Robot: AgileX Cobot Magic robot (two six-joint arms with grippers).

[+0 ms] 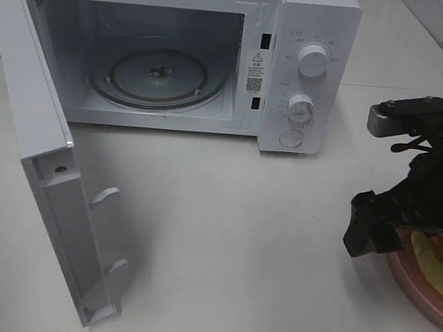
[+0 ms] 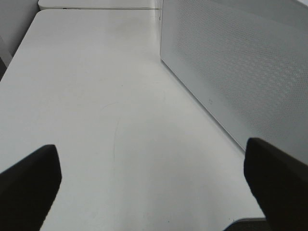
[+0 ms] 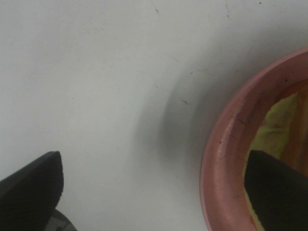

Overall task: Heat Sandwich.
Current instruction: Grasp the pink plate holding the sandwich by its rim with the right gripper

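The sandwich lies on a round pink plate at the table's right edge, partly hidden by my right arm. In the right wrist view its yellow-green filling and orange-brown bread show inside the plate's rim. My right gripper is open wide and straddles that rim, one finger over the plate's inside and the other over the bare table. In the high view it hangs at the plate's left side. My left gripper is open and empty above the table beside the microwave door's outer face.
The white microwave stands at the back with its door swung open to the left. A glass turntable lies inside. White tabletop stretches between the microwave and the plate.
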